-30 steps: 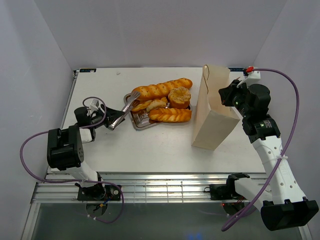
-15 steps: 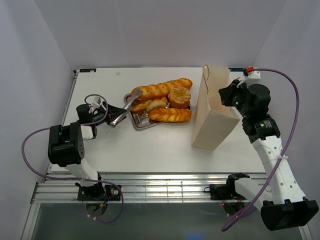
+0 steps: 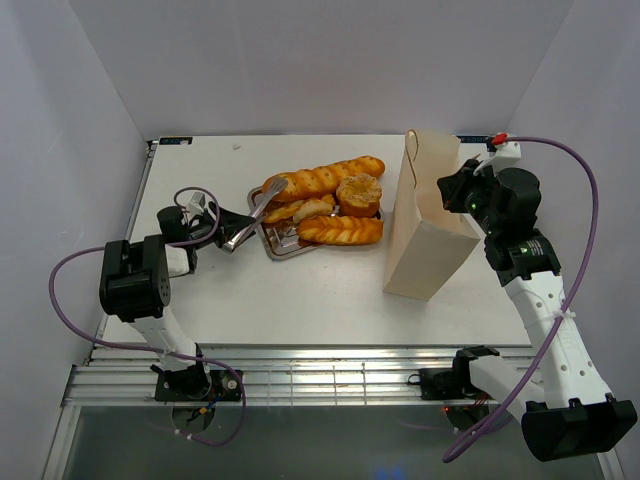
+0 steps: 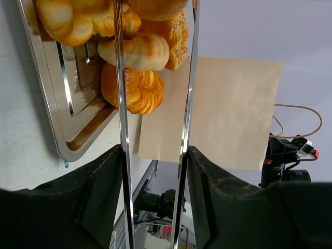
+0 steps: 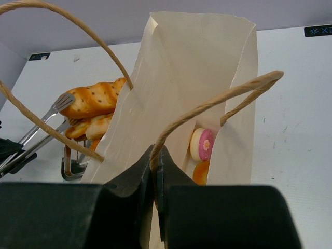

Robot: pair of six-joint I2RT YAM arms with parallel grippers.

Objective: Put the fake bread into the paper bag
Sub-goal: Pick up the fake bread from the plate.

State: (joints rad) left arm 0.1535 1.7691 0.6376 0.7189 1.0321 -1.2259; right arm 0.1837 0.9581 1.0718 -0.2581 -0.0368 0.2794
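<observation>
Bread-picking is the step in hand: your left gripper (image 4: pixel 155 155) grasps the tongs (image 4: pixel 120 104), their arms spread apart, tips over the bread (image 3: pixel 325 180) heaped on the tray (image 4: pixel 78 119). Your right gripper (image 5: pixel 154 165) is clenched on the paper bag (image 5: pixel 171 88) by its string handle (image 5: pixel 207 106), standing it upright with the mouth open. A pink donut (image 5: pixel 201 143) lies inside. Next, I judge, you lower the tips around one loaf, squeeze, then carry it across to the bag's mouth.
</observation>
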